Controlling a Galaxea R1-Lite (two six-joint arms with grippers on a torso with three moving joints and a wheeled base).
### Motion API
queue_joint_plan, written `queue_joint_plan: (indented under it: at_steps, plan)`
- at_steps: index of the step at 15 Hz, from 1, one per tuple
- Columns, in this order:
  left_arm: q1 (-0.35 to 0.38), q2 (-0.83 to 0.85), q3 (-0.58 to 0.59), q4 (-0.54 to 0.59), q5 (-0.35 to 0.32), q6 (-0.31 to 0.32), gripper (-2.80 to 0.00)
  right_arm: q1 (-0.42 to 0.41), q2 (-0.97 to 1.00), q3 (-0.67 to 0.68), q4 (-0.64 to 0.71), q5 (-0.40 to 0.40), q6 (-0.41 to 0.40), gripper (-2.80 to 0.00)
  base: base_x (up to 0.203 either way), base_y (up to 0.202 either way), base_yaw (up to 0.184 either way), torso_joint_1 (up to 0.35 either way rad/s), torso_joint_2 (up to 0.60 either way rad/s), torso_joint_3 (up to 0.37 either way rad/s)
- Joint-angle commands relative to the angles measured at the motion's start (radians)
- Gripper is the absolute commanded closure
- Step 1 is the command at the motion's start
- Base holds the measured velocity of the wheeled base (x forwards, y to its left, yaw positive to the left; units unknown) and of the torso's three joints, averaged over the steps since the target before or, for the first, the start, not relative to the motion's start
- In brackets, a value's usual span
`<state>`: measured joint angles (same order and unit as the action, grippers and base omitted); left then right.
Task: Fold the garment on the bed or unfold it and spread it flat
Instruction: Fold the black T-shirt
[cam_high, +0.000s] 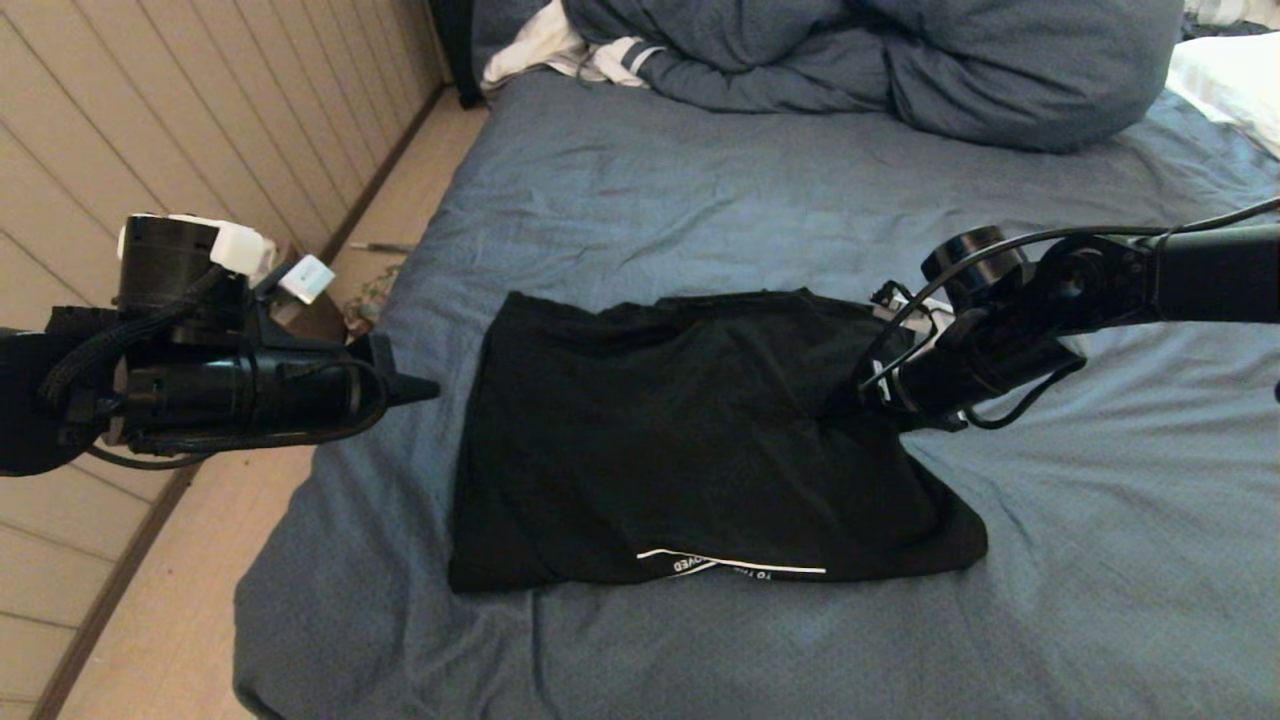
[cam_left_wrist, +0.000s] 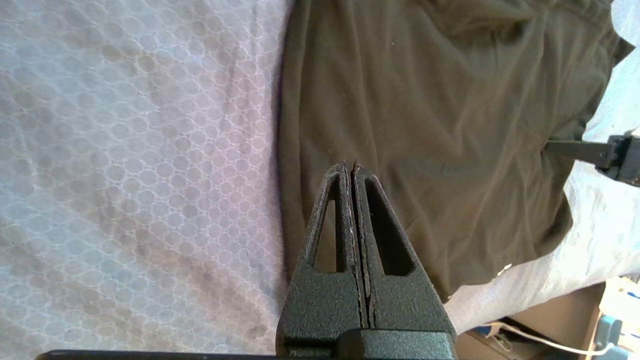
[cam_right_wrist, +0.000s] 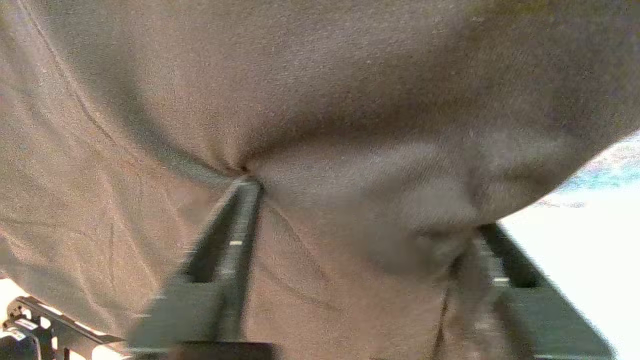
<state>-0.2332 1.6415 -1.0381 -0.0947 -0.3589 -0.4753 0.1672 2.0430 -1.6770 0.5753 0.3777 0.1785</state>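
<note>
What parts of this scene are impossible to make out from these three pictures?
- Head view: the right gripper tips vanish against the black garment.
- Right wrist view: cloth bunched between its fingers; firmly gripped or not is unclear.
- Head view: hem lettering is too small and upside down.
- Duvet is cut off by the edge.

Left pincer (cam_left_wrist: 352, 167), black textured plastic with slotted fingers, pressed together with nothing between them, hovers over the edge of the black short-sleeved cotton T-shirt (cam_left_wrist: 430, 125), which lies wrinkled on the bed's pale bluish sheet (cam_left_wrist: 135, 165) with a faint honeycomb pattern. Tip of the right pincer (cam_left_wrist: 595, 152), thin black bar, touches the far side of the shirt. A white cable (cam_left_wrist: 530, 337) lies beyond the bed's edge.
</note>
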Motion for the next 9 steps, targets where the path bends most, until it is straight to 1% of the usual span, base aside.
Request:
queue_joint_plan:
  at_steps: [1,4,9]
  plan:
    - [0.000,0.004,0.001,0.000,-0.003,-0.003,0.00,-0.005,0.000,0.010,0.003,0.006,0.001,0.00,0.000,0.000,0.000,0.000,0.00,0.000]
    - [-0.003,0.004,0.007,0.000,-0.003,-0.003,0.00,-0.008,-0.016,0.023,0.003,0.006,-0.001,0.00,0.000,0.000,0.000,0.000,0.00,0.000]
    - [-0.006,0.003,0.012,0.000,-0.003,-0.003,0.00,-0.100,-0.064,0.024,0.006,0.007,-0.008,0.00,0.000,0.000,0.000,0.000,0.00,0.000]
